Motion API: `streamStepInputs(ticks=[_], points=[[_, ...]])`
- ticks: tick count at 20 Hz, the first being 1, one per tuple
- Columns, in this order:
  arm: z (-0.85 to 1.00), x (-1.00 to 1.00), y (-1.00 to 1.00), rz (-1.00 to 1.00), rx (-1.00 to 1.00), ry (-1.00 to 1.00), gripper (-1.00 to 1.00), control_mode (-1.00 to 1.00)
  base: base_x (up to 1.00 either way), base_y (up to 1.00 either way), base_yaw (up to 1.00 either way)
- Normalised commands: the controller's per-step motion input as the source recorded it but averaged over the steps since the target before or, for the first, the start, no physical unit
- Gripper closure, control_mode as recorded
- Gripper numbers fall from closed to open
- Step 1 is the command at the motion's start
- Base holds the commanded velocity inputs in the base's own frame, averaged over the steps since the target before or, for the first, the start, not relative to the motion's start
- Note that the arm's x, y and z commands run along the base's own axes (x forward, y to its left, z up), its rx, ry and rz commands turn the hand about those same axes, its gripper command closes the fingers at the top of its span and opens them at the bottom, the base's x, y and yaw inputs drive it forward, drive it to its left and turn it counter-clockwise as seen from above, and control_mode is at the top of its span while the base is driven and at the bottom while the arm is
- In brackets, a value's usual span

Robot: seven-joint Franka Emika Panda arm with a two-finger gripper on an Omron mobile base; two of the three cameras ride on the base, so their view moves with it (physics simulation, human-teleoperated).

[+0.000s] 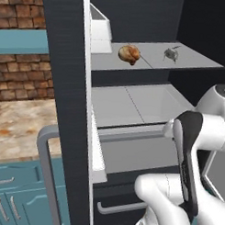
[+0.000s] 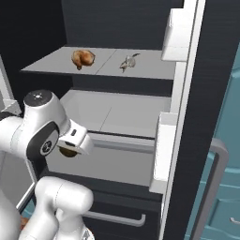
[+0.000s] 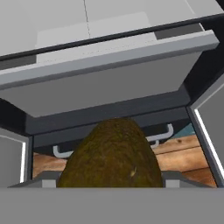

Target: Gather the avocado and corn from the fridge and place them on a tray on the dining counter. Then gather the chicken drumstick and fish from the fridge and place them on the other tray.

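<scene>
The hand [image 3: 111, 186] is clamped on the avocado [image 3: 111, 159], a rough, pebbled, dark brownish-green ovoid that bulks between the grey finger pads [image 3: 175, 180] in the hand view. In the right base view the same dark rounded body shows just under the hand's white block, in front of the pale grey fridge drawer [image 2: 101, 161].

The arm is white and smooth with dark joint bands. It rises from the base, bends at a large rounded elbow, and carries the hand low and forward, level with the front of that drawer and outside the fridge [image 1: 65, 62] cavity.

Beyond the hand lies the drawer front, a flat matte grey panel with a raised lip. Below it sits a charcoal lower drawer with a thin grey bar handle [image 3: 162, 133].

Farther in and higher, a pale grey flat shelf [image 1: 199, 60] carries two items. The chicken drumstick [image 1: 129, 54] is lumpy and glossy orange-brown, near the shelf's left edge in the left base view. The fish [image 1: 170, 53] is slim and silvery-grey, toward the shelf's middle, well apart from the drumstick.
</scene>
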Motion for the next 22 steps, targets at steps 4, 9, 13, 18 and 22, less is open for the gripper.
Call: streamStepInputs(ticks=[4, 9, 13, 18, 22], points=[[0.00, -0.46, 0.52, 0.18, -0.01, 0.05, 1.00, -1.00, 0.00, 0.00, 0.00], [-0.08, -0.44, 0.14, 0.08, -0.01, 0.00, 1.00, -1.00, 0.00, 0.00, 0.00], [0.00, 0.00, 0.00, 0.00, 0.00, 0.00, 1.00, -1.00, 0.00, 0.00, 0.00], [0.00, -0.03, -0.01, 0.00, 0.00, 0.00, 1.00, 1.00, -0.31, -0.05, 0.00], [0.00, 0.00, 0.00, 0.00, 0.00, 0.00, 1.00, 1.00, -0.73, -0.02, 0.14]])
